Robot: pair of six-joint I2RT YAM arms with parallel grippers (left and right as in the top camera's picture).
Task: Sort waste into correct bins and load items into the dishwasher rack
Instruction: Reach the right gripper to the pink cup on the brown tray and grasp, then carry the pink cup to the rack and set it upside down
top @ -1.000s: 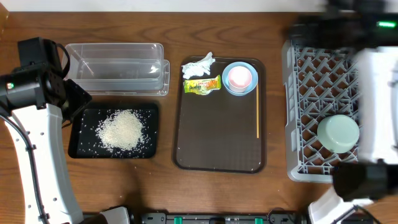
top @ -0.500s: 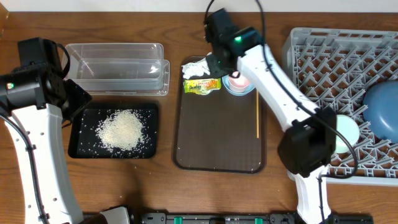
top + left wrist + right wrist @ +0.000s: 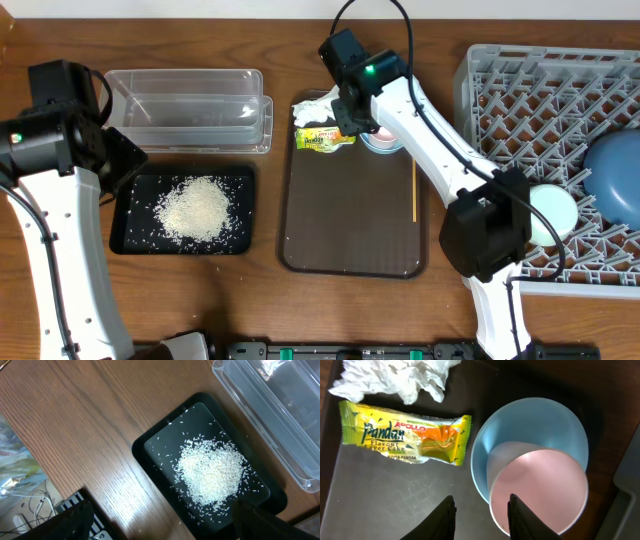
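At the far end of the brown tray, the pink cup [image 3: 545,490] sits inside the small light blue bowl [image 3: 530,425]. My right gripper [image 3: 481,497] hangs over their left rims, open but narrow: one finger over the cup's mouth, the other over bare tray, apart from the bowl. Left of them lie the yellow-green wrapper [image 3: 405,437] and the crumpled tissue [image 3: 395,377]. Rice [image 3: 212,472] is heaped in the black tray [image 3: 130,235]. My left gripper [image 3: 160,530] stands wide open above that tray's near edge, holding nothing. In the grey rack [image 3: 520,90] rest the dark blue bowl [image 3: 615,185] and the mint bowl [image 3: 552,212].
The clear tub [image 3: 190,105] stands behind the black tray. A thin yellow stick [image 3: 414,190] lies along the right side of the brown tray [image 3: 350,230]. The right arm stretches from the rack's front corner across that tray.
My right arm swung from over the rack to the far end of the brown tray, and its jaws narrowed around the cup and bowl rims. The left arm stayed still.
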